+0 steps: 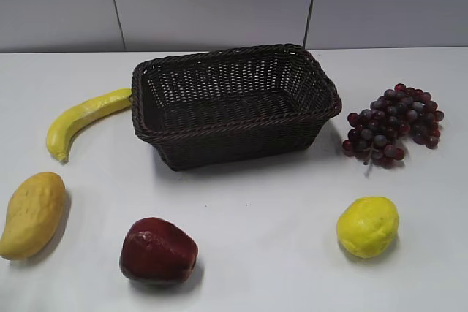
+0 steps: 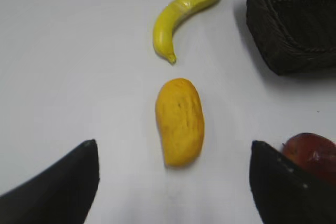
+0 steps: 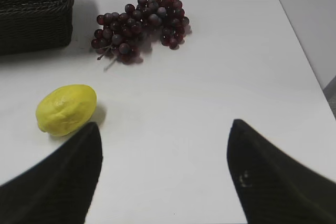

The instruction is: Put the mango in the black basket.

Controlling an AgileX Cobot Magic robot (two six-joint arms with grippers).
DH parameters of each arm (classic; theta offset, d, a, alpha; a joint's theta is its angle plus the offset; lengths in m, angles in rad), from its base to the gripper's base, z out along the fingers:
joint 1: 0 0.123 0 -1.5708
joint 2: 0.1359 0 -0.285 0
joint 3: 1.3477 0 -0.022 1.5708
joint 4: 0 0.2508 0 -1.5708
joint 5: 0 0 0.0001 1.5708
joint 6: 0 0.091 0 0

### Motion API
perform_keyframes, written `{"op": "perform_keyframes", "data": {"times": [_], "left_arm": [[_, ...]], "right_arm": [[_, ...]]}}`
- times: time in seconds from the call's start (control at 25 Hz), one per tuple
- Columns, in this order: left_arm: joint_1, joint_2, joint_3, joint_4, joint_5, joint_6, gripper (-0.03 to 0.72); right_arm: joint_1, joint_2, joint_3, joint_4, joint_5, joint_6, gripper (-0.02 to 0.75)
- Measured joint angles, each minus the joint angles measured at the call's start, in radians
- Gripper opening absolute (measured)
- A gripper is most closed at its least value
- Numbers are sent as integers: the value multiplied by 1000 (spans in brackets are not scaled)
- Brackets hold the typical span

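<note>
Lengthwise, mango (image 2: 180,121) toward banana (image 2: 182,18)

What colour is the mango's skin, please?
The mango is yellow-orange and matte, seen best in the left wrist view.

black basket (image 2: 294,19) cropped at the left wrist view's edge, apple (image 2: 311,153) partly behind a hand finger (image 2: 286,187)
</note>
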Motion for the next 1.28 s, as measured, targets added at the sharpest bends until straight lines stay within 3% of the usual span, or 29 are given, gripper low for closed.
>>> {"op": "perform_keyframes", "data": {"times": [0.32, 0.64, 1.28], "left_arm": [[-9, 495, -107, -91, -36, 81, 683], [-94, 875, -157, -94, -143, 91, 683], [-104, 1132, -157, -50, -338, 91, 683]], "right_arm": [[0, 0, 0, 0, 0, 0, 571], [0, 0, 0, 0, 0, 0, 571], [0, 0, 0, 0, 0, 0, 571]]}}
